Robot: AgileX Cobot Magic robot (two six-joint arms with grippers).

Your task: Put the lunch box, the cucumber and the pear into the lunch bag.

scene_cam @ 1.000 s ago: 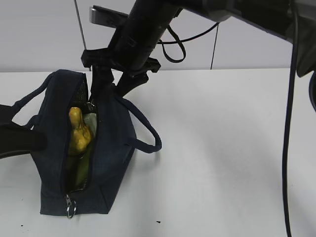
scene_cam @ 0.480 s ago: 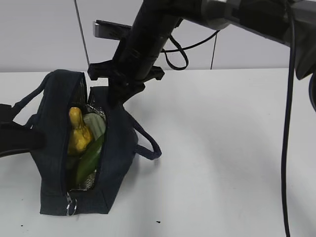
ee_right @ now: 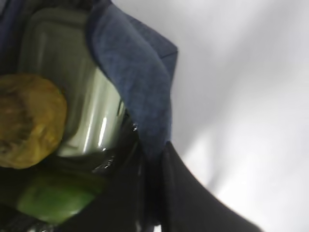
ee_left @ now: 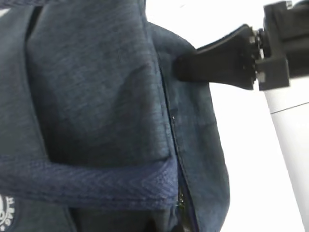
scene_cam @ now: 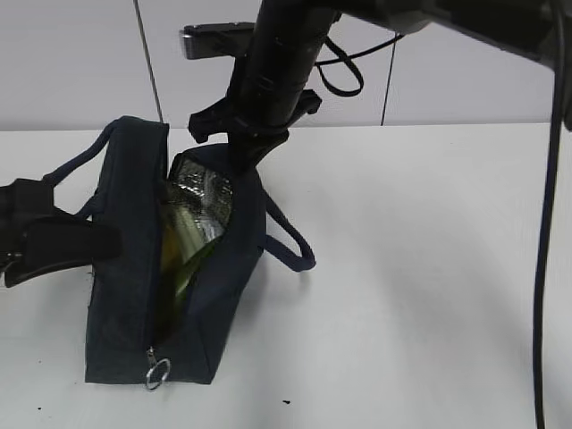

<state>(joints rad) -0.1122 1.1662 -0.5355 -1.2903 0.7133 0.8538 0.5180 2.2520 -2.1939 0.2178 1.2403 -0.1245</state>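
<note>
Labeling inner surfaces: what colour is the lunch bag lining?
Shiny silver foil lining inside the navy lunch bag; exterior view shows it best.

Colours, bag and contents

I see a dark navy bag (scene_cam: 125,268) with silver foil lining (scene_cam: 201,197); mottled yellow-brown pear (ee_right: 26,121), green cucumber (ee_right: 53,198), pale sage-green box lid (ee_right: 63,63), white table (scene_cam: 420,268).

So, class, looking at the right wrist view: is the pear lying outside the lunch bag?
No, the pear sits inside the lunch bag, against the lunch box.

Right arm (scene_cam: 277,71) reaching down, left arm (scene_cam: 54,246) low, level
</note>
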